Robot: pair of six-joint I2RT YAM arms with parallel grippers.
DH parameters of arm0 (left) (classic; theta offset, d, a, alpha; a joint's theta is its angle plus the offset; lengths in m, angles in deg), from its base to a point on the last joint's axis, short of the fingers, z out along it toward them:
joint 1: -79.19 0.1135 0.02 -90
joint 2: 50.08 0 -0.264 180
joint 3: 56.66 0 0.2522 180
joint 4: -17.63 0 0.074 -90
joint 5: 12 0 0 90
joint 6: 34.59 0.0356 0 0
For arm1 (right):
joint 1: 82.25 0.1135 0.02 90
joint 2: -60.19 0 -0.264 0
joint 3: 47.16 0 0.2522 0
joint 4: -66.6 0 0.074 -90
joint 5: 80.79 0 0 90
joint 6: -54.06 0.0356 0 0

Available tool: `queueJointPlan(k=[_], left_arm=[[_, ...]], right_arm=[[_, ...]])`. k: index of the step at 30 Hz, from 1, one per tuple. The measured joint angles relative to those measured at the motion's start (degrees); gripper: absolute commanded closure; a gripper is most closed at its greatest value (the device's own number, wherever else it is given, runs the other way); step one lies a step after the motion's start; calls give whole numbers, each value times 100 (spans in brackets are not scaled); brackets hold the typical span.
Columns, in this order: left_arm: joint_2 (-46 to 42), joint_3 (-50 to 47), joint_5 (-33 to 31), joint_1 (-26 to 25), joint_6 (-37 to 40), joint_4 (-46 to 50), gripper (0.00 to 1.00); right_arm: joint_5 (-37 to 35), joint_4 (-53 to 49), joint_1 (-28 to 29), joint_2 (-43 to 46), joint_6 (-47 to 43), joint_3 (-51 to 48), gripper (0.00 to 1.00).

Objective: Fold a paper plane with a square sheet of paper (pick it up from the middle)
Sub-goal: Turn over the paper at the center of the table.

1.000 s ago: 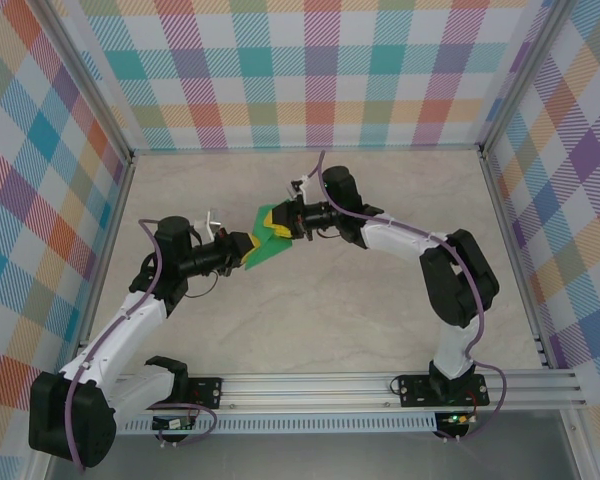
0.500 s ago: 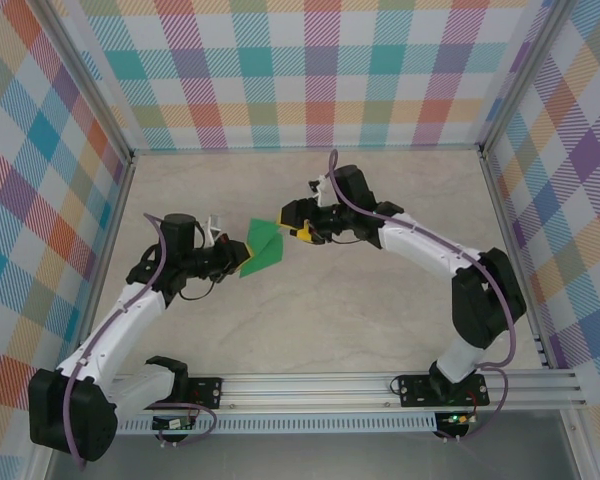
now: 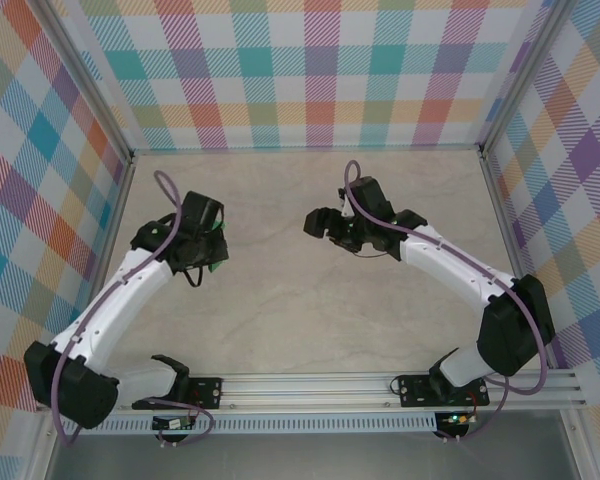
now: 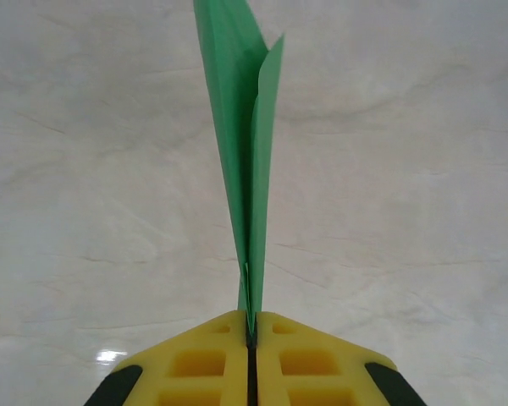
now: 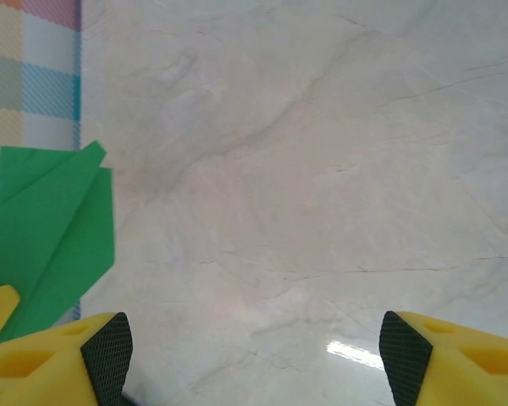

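Paper plane (image 4: 240,152) clamped edge-on in left pincer (image 4: 251,337), pointing away; right pincer (image 5: 254,347) apart.

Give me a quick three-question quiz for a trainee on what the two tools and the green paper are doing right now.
1. Which tool holds the folded green paper? A) left tool B) right tool C) neither
2. True or false: the right tool is shut.
3. In the right wrist view, on which side of the picture does the folded green paper show?

Key: 1 A. 2 False, its fingers stand wide apart with nothing between them. 3 Left.
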Motion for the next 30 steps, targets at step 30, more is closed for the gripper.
queueJointPlan(k=[30], left_arm=[[4935, 2430, -2588, -2310, -680, 835, 71]], right_arm=[[-1843, -1696, -269, 509, 142, -389, 19]])
